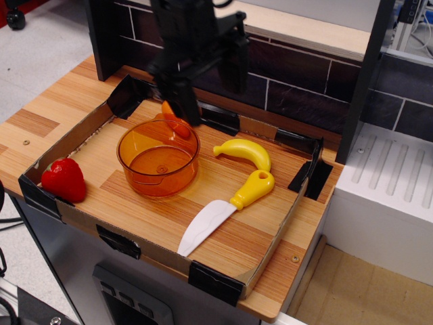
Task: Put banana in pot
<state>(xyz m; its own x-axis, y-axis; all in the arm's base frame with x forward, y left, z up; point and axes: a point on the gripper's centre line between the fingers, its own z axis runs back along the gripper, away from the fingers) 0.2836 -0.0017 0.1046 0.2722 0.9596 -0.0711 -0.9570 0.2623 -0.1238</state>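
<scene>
The yellow toy banana point(245, 153) lies on the wooden tray floor, right of the translucent orange pot point(160, 181). The pot stands upright and holds nothing. My black gripper point(211, 87) hangs open and empty above the tray's back edge, behind the pot and up and left of the banana. Its nearer finger point(184, 103) sits in front of the orange carrot point(169, 120), which is partly hidden behind the pot's far rim.
A yellow-handled toy knife point(229, 206) lies in front of the banana, blade toward the tray's front. A red strawberry point(63, 180) sits in the left corner. A low cardboard wall point(223, 276) rims the tray; a dark tiled wall point(298, 81) stands behind.
</scene>
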